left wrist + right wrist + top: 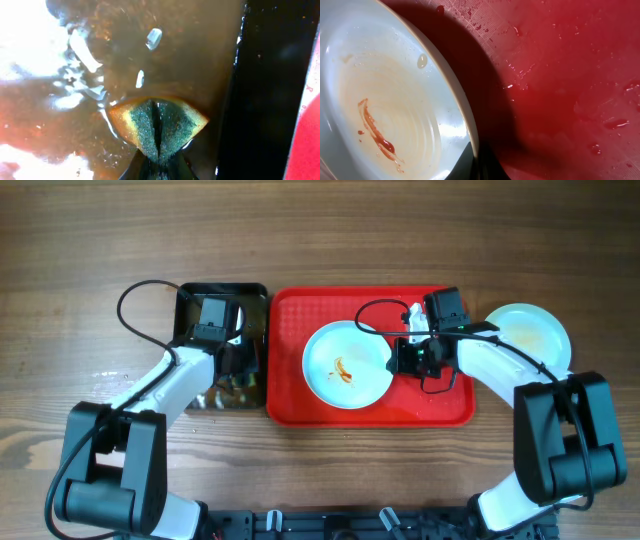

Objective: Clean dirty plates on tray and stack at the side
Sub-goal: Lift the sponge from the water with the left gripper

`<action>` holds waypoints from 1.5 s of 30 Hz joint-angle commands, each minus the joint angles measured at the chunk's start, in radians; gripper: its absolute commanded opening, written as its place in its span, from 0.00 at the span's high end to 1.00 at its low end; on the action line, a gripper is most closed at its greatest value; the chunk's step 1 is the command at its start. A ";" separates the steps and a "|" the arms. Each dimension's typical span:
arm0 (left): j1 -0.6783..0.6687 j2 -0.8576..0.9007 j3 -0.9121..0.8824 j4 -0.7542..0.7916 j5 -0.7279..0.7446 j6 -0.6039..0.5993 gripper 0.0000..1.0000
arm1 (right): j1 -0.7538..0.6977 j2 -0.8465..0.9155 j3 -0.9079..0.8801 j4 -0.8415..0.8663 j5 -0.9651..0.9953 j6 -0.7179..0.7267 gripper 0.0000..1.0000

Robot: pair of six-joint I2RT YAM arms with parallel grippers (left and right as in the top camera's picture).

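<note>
A pale blue-white plate (345, 364) with an orange-red sauce smear lies on the red tray (300, 405). My right gripper (397, 358) is shut on the plate's right rim; in the right wrist view the fingers (476, 162) pinch the rim of the plate (385, 100), which is tilted above the wet tray (570, 75). A second plate (528, 335) lies on the table to the right of the tray. My left gripper (232, 358) is over the black tray (190, 295), shut on the green-and-yellow sponge (157, 125) above brown water.
The black tray's dark rim (270, 90) separates the water from the red tray's edge (307, 130). Cables loop near both arms. Wooden table (60, 300) surrounds the trays.
</note>
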 commanded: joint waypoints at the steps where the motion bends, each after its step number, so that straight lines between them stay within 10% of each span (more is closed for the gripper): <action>1: 0.001 -0.071 -0.010 0.005 0.001 -0.001 0.96 | 0.002 0.023 -0.005 -0.002 0.074 -0.019 0.96; 27: 0.001 -0.400 -0.010 0.375 -0.119 0.085 0.96 | 0.002 0.023 -0.005 0.002 0.087 -0.019 0.96; 45: 0.001 -0.205 -0.010 -0.016 0.063 0.081 0.96 | 0.002 0.023 -0.005 0.005 0.086 -0.020 0.96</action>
